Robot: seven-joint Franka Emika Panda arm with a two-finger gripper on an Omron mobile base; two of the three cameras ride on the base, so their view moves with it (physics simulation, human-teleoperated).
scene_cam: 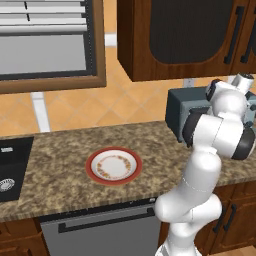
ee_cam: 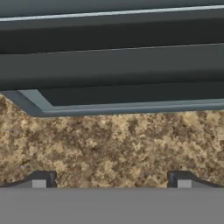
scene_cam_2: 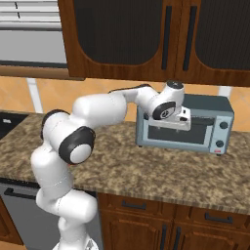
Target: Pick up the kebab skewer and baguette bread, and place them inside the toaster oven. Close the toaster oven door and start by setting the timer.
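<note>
The slate-grey toaster oven (scene_cam_2: pixel 215 105) stands at the back right of the counter. Its blue-grey toaster oven door (scene_cam_2: pixel 205 141) stands upright against the front and looks shut. My gripper (scene_cam_2: pixel 171 126) hangs in front of the door's upper left part, pointing down. In the hand view the gripper (ee_cam: pixel 111 181) is open, its fingertips (ee_cam: pixel 43 179) wide apart with nothing between them. They hang above the speckled counter, just in front of the door's lower edge (ee_cam: pixel 131 108) and dark handle bar (ee_cam: pixel 113 61). The kebab skewer and the baguette bread are out of view.
A red-rimmed plate (scene_cam: pixel 91 167) lies bare on the granite counter (scene_cam: pixel 60 150), left of the arm. A dark sink (scene_cam: pixel 12 167) is at the far left. Two knobs (scene_cam_2: pixel 223 125) sit on the oven's right strip. Wooden cabinets (scene_cam_2: pixel 146 39) hang above.
</note>
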